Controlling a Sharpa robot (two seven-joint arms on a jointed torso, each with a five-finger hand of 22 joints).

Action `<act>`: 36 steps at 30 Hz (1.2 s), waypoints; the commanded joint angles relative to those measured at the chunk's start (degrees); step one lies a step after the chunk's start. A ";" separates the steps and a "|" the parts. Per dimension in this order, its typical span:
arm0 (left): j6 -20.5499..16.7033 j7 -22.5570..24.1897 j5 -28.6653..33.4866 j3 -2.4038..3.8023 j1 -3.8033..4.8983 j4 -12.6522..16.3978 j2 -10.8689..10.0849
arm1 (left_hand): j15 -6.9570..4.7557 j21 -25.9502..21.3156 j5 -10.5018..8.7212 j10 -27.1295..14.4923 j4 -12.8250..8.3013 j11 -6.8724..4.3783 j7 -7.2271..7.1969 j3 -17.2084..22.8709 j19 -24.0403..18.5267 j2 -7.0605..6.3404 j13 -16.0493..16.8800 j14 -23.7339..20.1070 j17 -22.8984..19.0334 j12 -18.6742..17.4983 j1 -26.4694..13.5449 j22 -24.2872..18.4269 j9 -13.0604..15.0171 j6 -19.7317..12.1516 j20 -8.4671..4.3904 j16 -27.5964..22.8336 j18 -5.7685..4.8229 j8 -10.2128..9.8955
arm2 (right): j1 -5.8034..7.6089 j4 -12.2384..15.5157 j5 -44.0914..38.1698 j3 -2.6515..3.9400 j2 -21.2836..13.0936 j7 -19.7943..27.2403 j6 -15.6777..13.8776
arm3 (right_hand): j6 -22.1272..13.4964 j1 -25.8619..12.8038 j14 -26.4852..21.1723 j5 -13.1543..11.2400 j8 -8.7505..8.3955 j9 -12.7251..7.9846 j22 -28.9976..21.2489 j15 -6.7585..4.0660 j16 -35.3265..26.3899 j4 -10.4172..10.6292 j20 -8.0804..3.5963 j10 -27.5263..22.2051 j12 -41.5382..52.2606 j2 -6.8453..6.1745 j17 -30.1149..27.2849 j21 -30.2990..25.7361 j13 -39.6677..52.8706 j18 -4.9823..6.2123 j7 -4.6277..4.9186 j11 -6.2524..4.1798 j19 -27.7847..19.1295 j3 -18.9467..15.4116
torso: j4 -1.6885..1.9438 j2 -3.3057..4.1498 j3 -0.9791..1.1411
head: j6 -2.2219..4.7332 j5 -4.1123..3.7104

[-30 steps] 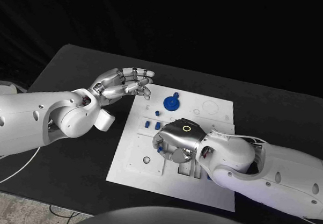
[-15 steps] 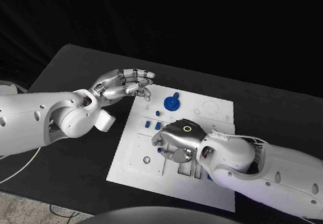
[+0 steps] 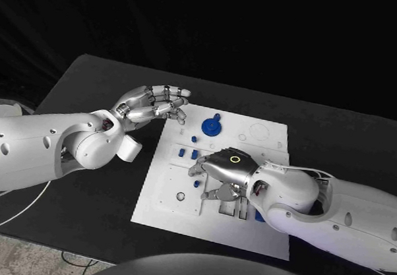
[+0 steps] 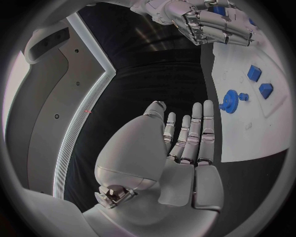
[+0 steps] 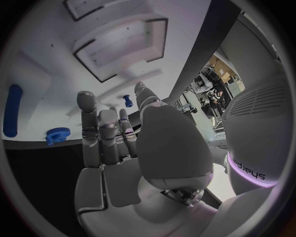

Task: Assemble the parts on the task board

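We saw the white task board point(image 3: 210, 224) lying mid-counter point(image 3: 89, 86), a blue gear point(image 3: 211, 125) near its far edge and small blue blocks point(image 3: 188, 154) toward its left edge. Our right hand point(image 3: 223, 174) hung over the board's middle, fingers point(image 5: 92, 128) loose and grasping nothing. Our left hand point(image 3: 151, 103) hovered off the board's far-left corner, fingers point(image 4: 191, 128) extended, released.

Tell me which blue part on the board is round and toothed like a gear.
The blue gear near the task board's far edge; the other blue parts are blocks, pegs and a long bar.
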 commanded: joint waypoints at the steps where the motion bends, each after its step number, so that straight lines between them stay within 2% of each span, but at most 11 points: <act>1: 1.04 0.29 0.15 0.02 -0.06 0.09 -0.03 | 0.01 -0.30 0.16 -0.30 -0.19 0.09 0.21 -0.02 -0.56 0.11 -0.09 -0.50 0.01 0.19 0.47 0.07 -0.09 -0.30 -0.01 -0.09 0.16 0.18 | 0.68 0.98 2.99 0.14 -1.60 0.03 -1.37 | -0.21 1.23 -0.47 -0.60 -0.02 -0.15 2.66 0.07 -0.21 2.48 0.12 -0.75 1.35 -0.45 -0.34 -0.41 0.28 1.20 0.14 0.03 -0.30 -0.84 | -0.02 0.04 -0.01 | 0.00 0.03; 5: 0.95 0.30 0.15 0.02 -0.07 0.21 -0.16 | 0.01 -0.30 0.16 -0.30 -0.19 0.09 0.21 -0.02 -0.56 0.11 -0.09 -0.50 0.01 0.19 0.47 0.07 -0.09 -0.30 -0.01 -0.09 0.16 0.18 | 3.59 2.69 6.76 0.27 -4.72 -0.44 -1.65 | 0.55 2.26 -0.29 -0.18 0.44 -0.33 2.83 0.03 0.25 4.64 0.10 -0.62 3.20 -0.28 -0.24 -0.24 0.55 1.15 1.59 -0.18 0.08 -1.17 | -0.09 0.06 -0.05 | 0.00 -0.27; 8: 0.89 0.27 0.15 0.02 -0.07 0.28 -0.20 | 0.01 -0.31 0.15 -0.33 -0.17 0.12 0.19 -0.04 -0.56 0.11 -0.11 -0.50 0.01 0.20 0.47 0.08 -0.11 -0.33 -0.01 -0.08 0.16 0.17 | 6.82 4.30 9.38 0.31 -7.69 -1.24 -0.90 | 0.71 2.53 -0.18 0.28 0.44 -0.66 2.92 0.23 0.46 5.09 0.17 -0.08 4.10 -0.09 -0.23 -0.07 0.63 1.06 2.68 -0.32 0.32 -1.24 | -0.03 0.05 -0.08 | 0.00 -0.69; 12: 0.79 0.24 0.15 0.01 -0.08 0.33 -0.23 | 0.01 -0.32 0.14 -0.34 -0.16 0.13 0.19 -0.04 -0.56 0.12 -0.12 -0.50 0.01 0.21 0.47 0.08 -0.12 -0.34 -0.01 -0.08 0.16 0.17 | 9.89 5.87 10.70 0.33 -11.12 -2.19 0.11 | 1.77 2.60 0.07 1.37 0.67 -1.11 3.03 0.68 0.88 5.30 0.50 -0.37 3.85 -0.34 -0.01 0.24 -0.03 0.93 3.07 -0.05 0.68 -1.51 | -0.13 0.09 -0.06 | 0.00 -1.00; 15: 0.75 0.19 0.15 0.01 -0.08 0.30 -0.20 | 0.01 -0.32 0.14 -0.34 -0.16 0.13 0.19 -0.04 -0.56 0.12 -0.12 -0.50 0.01 0.21 0.47 0.08 -0.12 -0.34 -0.01 -0.08 0.16 0.17 | 11.10 6.05 10.62 0.32 -13.03 -3.06 1.97 | 0.91 2.26 0.51 1.57 -0.51 -2.51 3.25 0.52 1.39 5.54 0.46 -2.68 1.24 -1.65 0.23 1.08 -2.24 0.91 2.59 0.42 1.35 -2.36 | -0.11 0.07 -0.04 | 0.00 -1.35; 18: 0.75 0.21 0.15 0.01 -0.08 0.29 -0.16 | 0.01 -0.33 0.13 -0.35 -0.15 0.14 0.18 -0.06 -0.56 0.13 -0.13 -0.49 0.01 0.22 0.46 0.08 -0.13 -0.35 -0.01 -0.07 0.15 0.18 | 11.38 5.59 10.43 0.28 -13.87 -3.94 4.62 | 0.20 1.63 0.54 0.67 -1.43 -3.73 3.24 0.64 1.40 5.95 0.51 -5.53 -1.81 -4.00 -0.07 1.03 -4.80 0.86 0.63 1.13 1.53 -4.37 | -0.13 0.10 0.00 | 0.00 -1.36; 20: 0.79 0.22 0.15 0.01 -0.08 0.26 -0.12 | 0.01 -0.33 0.13 -0.35 -0.15 0.14 0.18 -0.06 -0.56 0.13 -0.13 -0.49 0.01 0.22 0.46 0.08 -0.13 -0.35 -0.01 -0.07 0.15 0.18 | 11.08 5.11 10.37 0.23 -14.25 -4.46 6.20 | 0.37 1.36 0.64 0.25 -1.61 -4.26 3.26 0.61 1.47 5.94 0.53 -6.71 -3.25 -5.19 -0.14 1.13 -6.20 0.85 0.57 1.17 1.67 -5.35 | -0.12 0.13 0.07 | 0.00 -1.43; 24: 0.86 0.18 0.15 0.01 -0.09 0.22 -0.07 | 0.01 -0.33 0.13 -0.35 -0.15 0.14 0.18 -0.06 -0.56 0.13 -0.13 -0.49 0.01 0.22 0.46 0.08 -0.13 -0.35 -0.01 -0.07 0.15 0.18 | 9.77 4.10 10.60 0.17 -14.58 -4.75 7.54 | 0.46 0.91 0.81 -0.46 -1.83 -4.82 3.26 0.66 1.50 5.94 0.54 -6.60 -4.00 -5.70 -0.26 1.15 -7.37 0.84 0.53 1.33 1.87 -5.92 | -0.03 -0.02 0.01 | 0.00 -1.47; 28: 0.86 0.15 0.15 0.01 -0.17 0.18 -0.11 | 0.04 -0.40 0.09 -0.45 0.07 0.24 0.20 -0.10 -0.57 0.40 -0.23 -0.54 0.02 0.32 0.29 0.12 -0.21 -0.34 0.01 -0.03 0.14 0.25 | 8.86 3.58 10.77 0.16 -14.70 -4.51 7.74 | 0.57 0.37 1.45 -0.97 -2.01 -5.48 3.43 0.78 1.96 5.92 0.61 -5.18 -4.15 -5.59 0.16 2.05 -8.44 0.70 0.61 1.48 2.56 -5.95 | -0.03 -0.01 0.11 | 0.00 -1.40; 31: 0.80 0.07 0.15 0.01 -0.24 0.11 -0.14 | 0.05 -0.44 0.07 -0.50 0.15 0.28 0.21 -0.12 -0.57 0.53 -0.27 -0.56 0.03 0.36 0.21 0.14 -0.26 -0.35 0.01 -0.01 0.14 0.28 | 8.37 3.30 10.86 0.15 -14.78 -4.01 7.47 | 0.46 0.33 2.07 -1.16 -2.21 -6.12 3.69 0.80 2.44 5.88 0.64 -3.45 -4.09 -5.01 0.64 3.29 -9.31 0.53 0.58 1.41 3.30 -5.47 | 0.07 -0.04 0.05 | 0.00 -1.55; 36: 0.98 0.61 0.15 0.00 -0.34 0.06 -0.10 | 0.07 -0.56 0.11 -0.58 0.25 0.36 0.14 -0.04 -0.58 1.17 -0.42 -0.63 0.04 0.56 0.05 0.20 -0.36 -0.21 0.02 0.05 0.13 0.46 | 7.88 2.65 10.92 0.14 -14.51 -3.12 6.62 | 2.45 1.88 3.40 1.29 -1.38 -6.92 4.24 0.69 3.53 5.66 0.59 1.55 -3.62 -1.65 1.80 5.86 -10.97 0.19 0.63 0.81 4.86 -2.74 | 0.03 -0.08 -0.03 | 0.00 -1.63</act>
